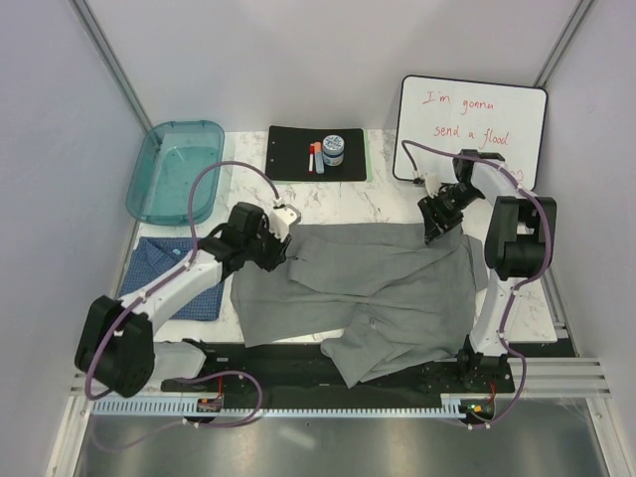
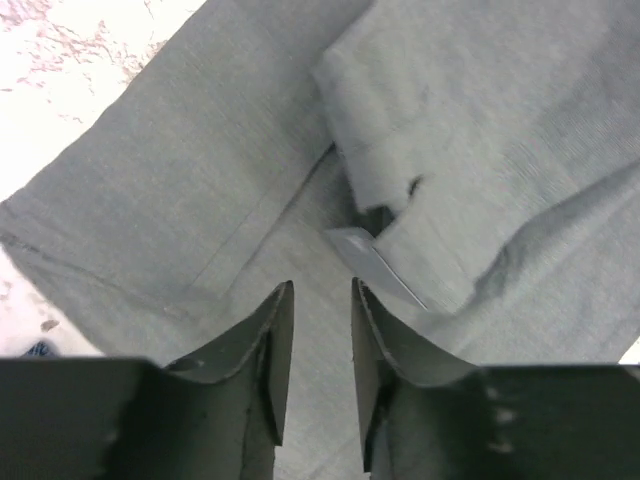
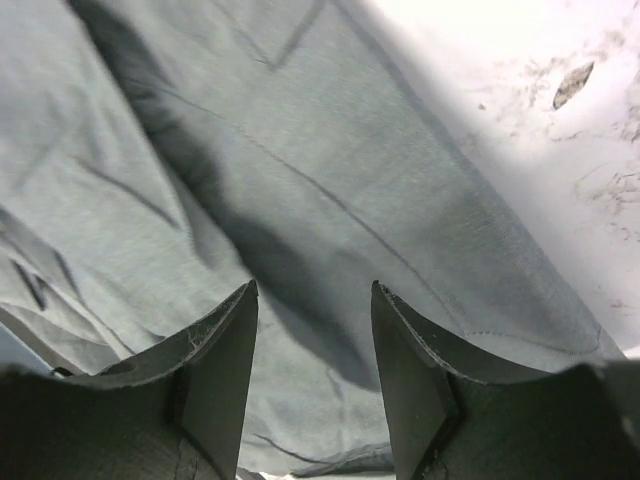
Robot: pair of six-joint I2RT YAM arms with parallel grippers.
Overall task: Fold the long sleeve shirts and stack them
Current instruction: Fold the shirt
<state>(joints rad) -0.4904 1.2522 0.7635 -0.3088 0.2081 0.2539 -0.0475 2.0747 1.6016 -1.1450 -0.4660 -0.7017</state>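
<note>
The grey shirt [image 1: 368, 288] lies spread across the middle of the table, its lower part hanging over the near edge. The blue patterned shirt [image 1: 164, 273] lies folded at the left, partly under my left arm. My left gripper [image 1: 285, 248] is open just above the grey shirt's far left edge; the left wrist view shows grey cloth [image 2: 200, 180] and a folded cuff between and beyond the jaws [image 2: 322, 300]. My right gripper [image 1: 437, 231] is open just above the shirt's far right edge, with grey cloth [image 3: 300, 180] below it [image 3: 315, 300].
A teal plastic tray [image 1: 177, 169] sits at the far left. A black clipboard [image 1: 316, 154] with markers and a small jar lies at the back centre. A whiteboard [image 1: 472, 129] leans at the back right. Bare marble shows behind the shirt [image 1: 348, 204].
</note>
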